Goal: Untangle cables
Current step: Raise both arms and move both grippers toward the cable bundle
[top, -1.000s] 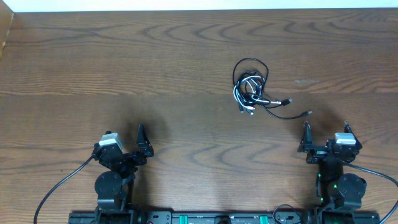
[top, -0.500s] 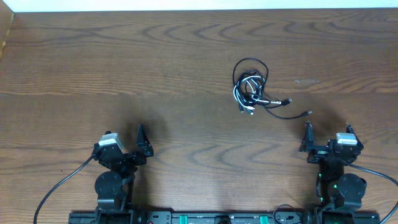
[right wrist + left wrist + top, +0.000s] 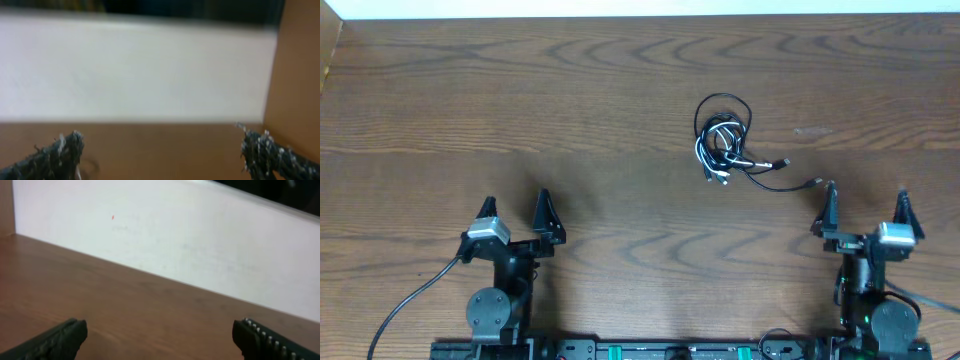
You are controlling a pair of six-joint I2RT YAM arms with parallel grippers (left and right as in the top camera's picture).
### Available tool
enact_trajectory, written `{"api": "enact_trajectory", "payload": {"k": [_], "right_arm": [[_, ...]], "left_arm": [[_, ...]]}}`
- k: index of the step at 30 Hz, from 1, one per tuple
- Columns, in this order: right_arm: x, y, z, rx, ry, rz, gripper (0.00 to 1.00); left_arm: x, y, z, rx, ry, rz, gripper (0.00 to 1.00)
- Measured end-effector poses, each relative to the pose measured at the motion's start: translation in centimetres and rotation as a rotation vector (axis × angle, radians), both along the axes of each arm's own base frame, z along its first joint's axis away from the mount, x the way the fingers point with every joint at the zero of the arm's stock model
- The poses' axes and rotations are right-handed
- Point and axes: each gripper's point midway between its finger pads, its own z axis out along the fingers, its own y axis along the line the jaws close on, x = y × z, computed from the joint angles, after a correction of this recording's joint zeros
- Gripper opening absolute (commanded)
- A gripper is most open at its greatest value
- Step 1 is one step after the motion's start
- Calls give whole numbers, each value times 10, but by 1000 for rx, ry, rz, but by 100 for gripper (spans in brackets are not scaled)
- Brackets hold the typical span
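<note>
The cables [image 3: 725,145] lie in a small knot of black and white cords on the wooden table [image 3: 570,110], right of centre, with two plug ends trailing toward the right. My left gripper [image 3: 515,203] stands open near the front left, far from the knot. My right gripper [image 3: 866,195] is open at the front right; its left fingertip sits just right of the trailing plug ends, apart from them. In the left wrist view the gripper [image 3: 160,332] has only bare wood between its fingers. The right wrist view is blurred, with its gripper [image 3: 162,145] also wide apart over wood.
A white wall [image 3: 175,245] runs along the table's far edge. A brown panel [image 3: 300,75] rises at the right side. A thin black cable [image 3: 410,300] trails off the left gripper to the front edge.
Both wrists have turned so that each gripper's two fingers now show side by side from above. The right gripper has shifted right and a little toward the cables. The cables lie unmoved.
</note>
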Motion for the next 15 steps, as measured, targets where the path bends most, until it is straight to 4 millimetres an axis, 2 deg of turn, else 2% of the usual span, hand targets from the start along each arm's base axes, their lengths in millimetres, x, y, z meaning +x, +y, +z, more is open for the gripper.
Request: {"api": "enact_trajectory", "payload": {"k": [2, 5, 6, 7, 9, 11, 13, 15], "right_arm": [[-8, 8, 27, -6, -113, 47, 99], [-25, 21, 62, 5, -271, 129, 99], [-29, 26, 68, 18, -293, 167, 99], [-29, 27, 69, 20, -295, 177, 99], [-30, 34, 71, 32, -281, 226, 99], [-27, 39, 73, 55, -224, 259, 99], [-29, 41, 79, 64, -189, 273, 99], [-33, 43, 96, 60, -162, 277, 99]], "left_arm": [[-2, -1, 11, -21, -24, -7, 98], [-10, -1, 47, -40, -86, -14, 98], [-18, -1, 74, -44, -133, -15, 98], [-20, -1, 83, -44, -148, -16, 98], [-30, -1, 119, -45, -200, -17, 98], [-33, -1, 143, -45, -219, -17, 98], [-26, -2, 163, -44, -209, -21, 98], [-12, -8, 174, -34, -167, -50, 98]]}}
